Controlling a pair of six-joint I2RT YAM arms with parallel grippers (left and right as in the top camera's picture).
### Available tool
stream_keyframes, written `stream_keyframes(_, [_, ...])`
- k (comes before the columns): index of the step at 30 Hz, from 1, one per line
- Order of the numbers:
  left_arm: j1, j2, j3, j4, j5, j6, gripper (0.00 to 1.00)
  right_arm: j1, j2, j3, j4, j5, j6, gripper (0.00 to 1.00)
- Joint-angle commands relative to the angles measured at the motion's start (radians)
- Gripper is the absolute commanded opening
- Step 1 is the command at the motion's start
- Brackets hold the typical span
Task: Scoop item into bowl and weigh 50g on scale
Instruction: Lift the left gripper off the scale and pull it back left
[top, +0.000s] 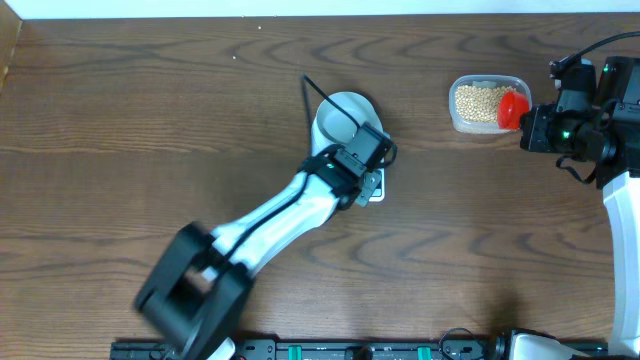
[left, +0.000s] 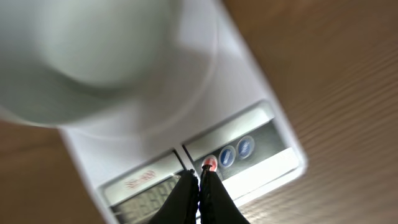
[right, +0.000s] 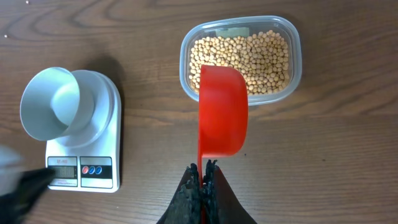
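While I watch from overhead, the brown wooden surface (top: 150, 100) carries everything in use. The left arm (top: 290, 205) reaches diagonally across it from the near edge and covers most of the scale (top: 377, 190).

Item 1: the scale (right: 107, 112), white and rectangular, lies flat near the middle of the surface, well apart from the tub.

Item 2: the clear plastic tub (right: 292, 37) sits to the right and holds the beans (right: 261, 56), small, round and tan-yellow, in a thick layer.

Item 3: the white bowl (right: 53, 102) stands upright on the scale, at the end away from the display (left: 146, 199). The digits are too blurred to read.

Item 4: the red scoop (right: 222, 112) hangs over the tub's near rim, bowl end toward the beans.

Item 5: the right claw (right: 203, 171) is clamped on the scoop's thin handle.

Item 6: the left claw (left: 200, 177) is fully closed and holds nothing. Its tips are at the red button (left: 209, 163), beside two blue buttons (left: 226, 155); I cannot tell whether they touch it.
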Motion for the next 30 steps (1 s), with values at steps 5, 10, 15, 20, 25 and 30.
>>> stream_keyframes(5, [-0.001,-0.225,0.002,-0.027,-0.003,-0.002,0.07,0.007,0.003,0.019,0.003,0.004,-0.014,0.01])
stream_keyframes(10, [0.000,-0.269,0.002,-0.078,-0.004,-0.028,0.07,0.007,0.003,0.019,0.004,0.004,-0.014,0.01])
stream_keyframes(15, [0.020,-0.268,0.002,-0.136,-0.003,-0.108,0.07,0.008,0.003,0.019,0.010,0.004,-0.014,0.01])
stream_keyframes(20, [0.064,-0.267,-0.006,-0.171,-0.003,-0.123,0.07,0.007,0.003,0.019,0.019,0.005,-0.014,0.01])
stream_keyframes(25, [0.080,-0.262,-0.025,-0.182,-0.002,-0.123,0.07,0.007,0.003,0.019,0.023,0.005,-0.015,0.01])
stream_keyframes(30, [0.080,-0.262,-0.030,-0.186,0.016,-0.123,0.07,0.007,0.003,0.019,0.025,0.005,-0.015,0.01])
